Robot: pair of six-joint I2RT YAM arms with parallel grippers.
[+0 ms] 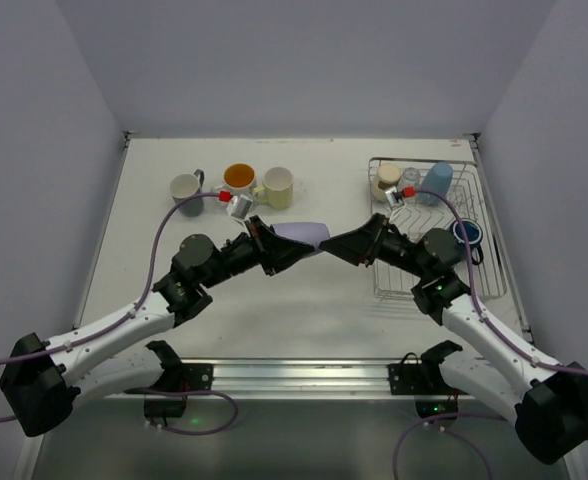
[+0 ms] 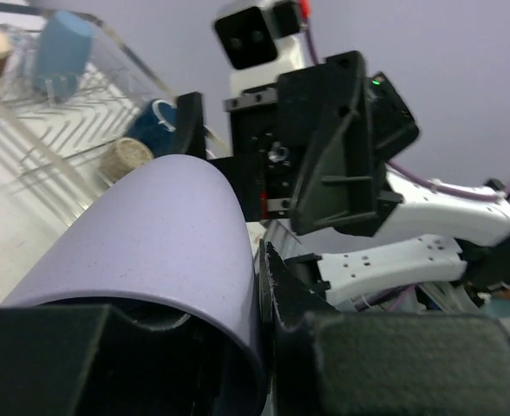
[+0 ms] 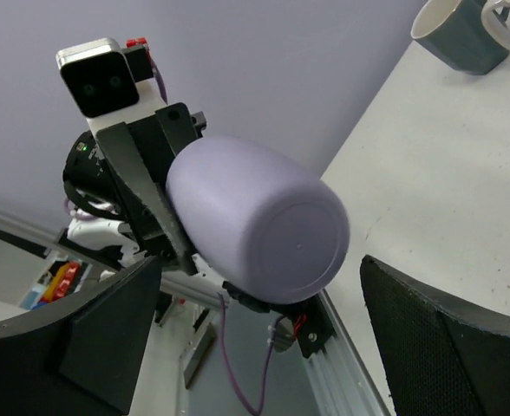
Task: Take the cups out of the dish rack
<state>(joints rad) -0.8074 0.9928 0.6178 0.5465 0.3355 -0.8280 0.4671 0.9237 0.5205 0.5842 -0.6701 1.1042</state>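
Lavender cup point(image 3: 255, 221), matte, faintly speckled, rounded barrel

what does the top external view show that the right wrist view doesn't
Only the top external view shows the dish rack with a beige cup, a clear glass, a light blue cup and a navy cup in it, plus the cream cup on the table. Only the right wrist view shows the flat base of the lavender cup and how wide the right gripper stands open. Both show that cup held by the left gripper and the grey mug.
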